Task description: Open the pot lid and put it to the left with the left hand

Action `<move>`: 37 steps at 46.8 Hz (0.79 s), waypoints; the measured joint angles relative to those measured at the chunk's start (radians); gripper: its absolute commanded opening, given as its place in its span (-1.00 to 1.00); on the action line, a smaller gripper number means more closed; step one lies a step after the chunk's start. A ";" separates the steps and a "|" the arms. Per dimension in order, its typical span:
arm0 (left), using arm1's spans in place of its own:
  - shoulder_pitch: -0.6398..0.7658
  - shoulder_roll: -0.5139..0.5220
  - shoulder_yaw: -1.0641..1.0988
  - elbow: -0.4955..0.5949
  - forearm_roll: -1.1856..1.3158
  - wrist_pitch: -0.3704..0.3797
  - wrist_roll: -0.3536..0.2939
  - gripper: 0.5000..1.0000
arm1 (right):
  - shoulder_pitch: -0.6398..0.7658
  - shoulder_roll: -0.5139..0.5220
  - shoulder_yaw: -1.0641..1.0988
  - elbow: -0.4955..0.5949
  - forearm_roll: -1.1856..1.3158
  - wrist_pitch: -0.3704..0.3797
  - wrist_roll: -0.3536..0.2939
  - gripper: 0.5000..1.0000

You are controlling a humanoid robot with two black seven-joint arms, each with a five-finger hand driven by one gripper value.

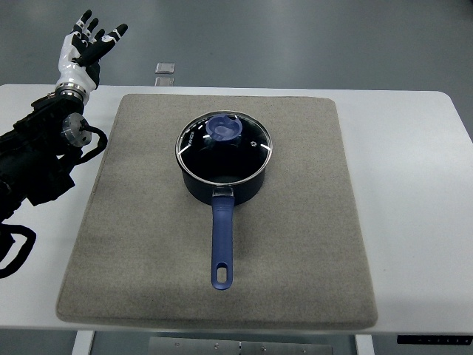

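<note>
A dark blue saucepan (222, 181) stands in the middle of a grey mat (295, 244), its long blue handle (222, 248) pointing toward the near edge. A glass lid (247, 144) with a blue knob (224, 128) rests on the pot, covering it. My left hand (90, 43) is raised at the far left corner, well away from the pot, fingers spread and holding nothing. Its black arm (41, 155) comes in over the table's left side. The right arm does not show.
The mat lies on a white table (414, 185). Bare mat stretches to the left of the pot (126, 200) and to its right. A small clear square object (165, 68) sits past the table's far edge. Black cables (16, 251) loop near the left edge.
</note>
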 measured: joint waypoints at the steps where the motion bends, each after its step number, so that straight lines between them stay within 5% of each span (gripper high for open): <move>1: 0.000 0.000 0.000 0.000 0.000 0.000 0.000 0.95 | 0.000 0.000 0.000 0.000 0.000 0.000 0.000 0.67; 24: -0.010 0.007 0.006 -0.030 0.002 -0.002 0.004 0.95 | 0.000 0.000 0.000 0.000 0.000 0.000 0.000 0.67; 37: 0.002 0.018 0.008 -0.065 0.003 -0.069 0.004 0.96 | -0.001 0.000 0.000 -0.001 0.000 0.000 0.000 0.67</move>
